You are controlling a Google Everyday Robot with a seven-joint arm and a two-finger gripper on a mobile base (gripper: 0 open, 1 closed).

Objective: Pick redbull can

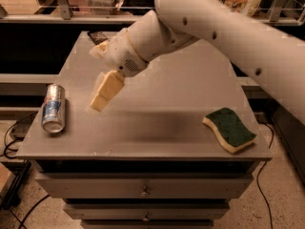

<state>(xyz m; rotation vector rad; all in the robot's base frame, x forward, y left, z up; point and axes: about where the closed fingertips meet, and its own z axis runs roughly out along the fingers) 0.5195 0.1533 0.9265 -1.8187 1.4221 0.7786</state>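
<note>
Your gripper hangs above the left half of the table, angled down and to the left, holding nothing; it is open. The can lies on its side near the table's left edge, lower and to the left of the gripper, apart from it, shiny top toward the front. A sponge lies near the front right corner, well apart from both.

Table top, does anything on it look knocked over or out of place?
The can lies on its side near the left edge of the table, not upright. The hand hovers beside it, not touching. The sponge sits flat.
</note>
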